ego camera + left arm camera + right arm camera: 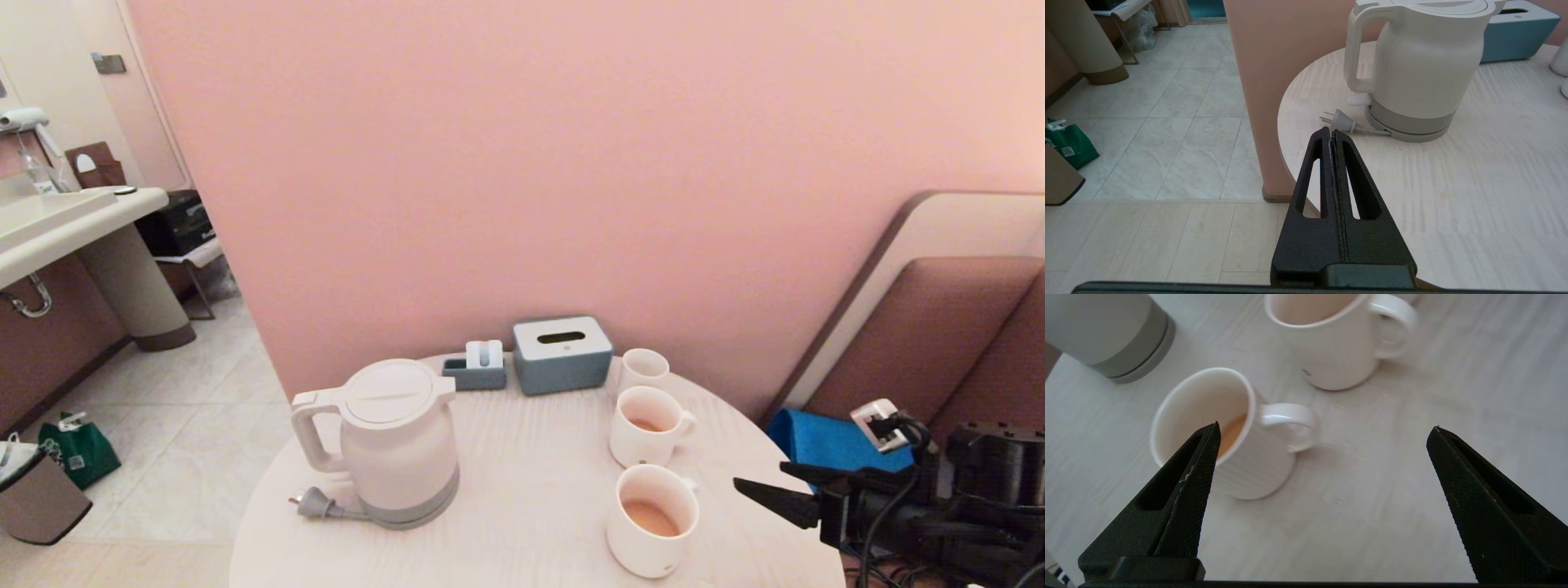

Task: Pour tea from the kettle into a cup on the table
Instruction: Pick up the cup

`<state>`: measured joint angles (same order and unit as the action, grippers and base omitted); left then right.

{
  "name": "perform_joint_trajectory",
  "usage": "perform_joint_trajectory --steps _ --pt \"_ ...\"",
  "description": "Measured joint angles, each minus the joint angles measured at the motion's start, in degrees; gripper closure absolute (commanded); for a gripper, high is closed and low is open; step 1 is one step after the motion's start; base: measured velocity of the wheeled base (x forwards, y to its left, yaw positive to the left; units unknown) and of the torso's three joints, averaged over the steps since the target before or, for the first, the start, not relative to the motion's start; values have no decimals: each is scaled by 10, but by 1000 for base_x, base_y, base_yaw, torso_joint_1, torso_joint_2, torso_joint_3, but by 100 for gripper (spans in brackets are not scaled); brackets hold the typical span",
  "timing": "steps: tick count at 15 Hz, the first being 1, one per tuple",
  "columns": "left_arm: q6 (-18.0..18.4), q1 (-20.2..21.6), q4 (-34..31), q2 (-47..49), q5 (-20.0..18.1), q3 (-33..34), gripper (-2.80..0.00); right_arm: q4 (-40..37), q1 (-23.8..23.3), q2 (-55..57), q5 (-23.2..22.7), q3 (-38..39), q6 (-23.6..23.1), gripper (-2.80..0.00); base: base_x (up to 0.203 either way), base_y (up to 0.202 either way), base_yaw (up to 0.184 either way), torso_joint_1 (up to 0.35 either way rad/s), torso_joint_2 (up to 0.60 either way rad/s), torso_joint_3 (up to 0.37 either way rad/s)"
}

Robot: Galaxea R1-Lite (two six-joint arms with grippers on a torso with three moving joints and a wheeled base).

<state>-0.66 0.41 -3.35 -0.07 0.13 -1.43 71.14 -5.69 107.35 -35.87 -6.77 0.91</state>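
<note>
From the head camera, the kettle (400,441) stands on the table (531,490) left of the tea-filled cup (651,519); the left wrist camera alone shows the left gripper (1330,131) clenched empty, unseen overhead, and the right gripper (1325,430) is spread wide.

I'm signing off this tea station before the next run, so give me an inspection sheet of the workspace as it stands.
Surface: round pale table, dry where visible.
Job's things: kettle upright, lid shut; near cup and middle cup both hold tea.
Clutter: small handleless cup, grey tissue box, small blue tray.
Grippers: left tool shut, empty; right tool open, empty, beside the near cup.
Cables: kettle plug unplugged on the table.
Surroundings: pink wall, washbasin, headboard.
</note>
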Motion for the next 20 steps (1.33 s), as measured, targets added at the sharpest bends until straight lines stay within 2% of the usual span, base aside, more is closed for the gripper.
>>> perform_joint_trajectory --steps 2,4,6,9,10,12,14,16,20 --pt "0 0 0 0 0 0 0 -26 -19 3 -9 14 -41 -280 0 0 0 0 0 0" --pt "0 0 0 0 0 0 0 -82 -30 4 -13 23 -110 -280 0 0 0 0 0 0" --pt "0 0 0 0 0 0 0 -81 -32 16 -13 30 -136 -280 0 0 0 0 0 0" --pt "0 0 0 0 0 0 0 8 -28 70 -9 48 -139 -280 0 0 0 0 0 0" --pt "0 0 0 0 0 0 0 57 -20 99 4 54 -138 -280 0 0 0 0 0 0" --pt "0 0 0 0 0 0 0 143 12 146 62 60 -125 -280 0 0 0 0 0 0" --pt "0 0 0 0 0 0 0 160 47 167 114 58 -91 -280 0 0 0 0 0 0" --pt "0 0 0 0 0 0 0 161 71 178 144 49 -75 -280 0 0 0 0 0 0" --pt "0 0 0 0 0 0 0 161 87 187 153 28 -66 -280 0 0 0 0 0 0"
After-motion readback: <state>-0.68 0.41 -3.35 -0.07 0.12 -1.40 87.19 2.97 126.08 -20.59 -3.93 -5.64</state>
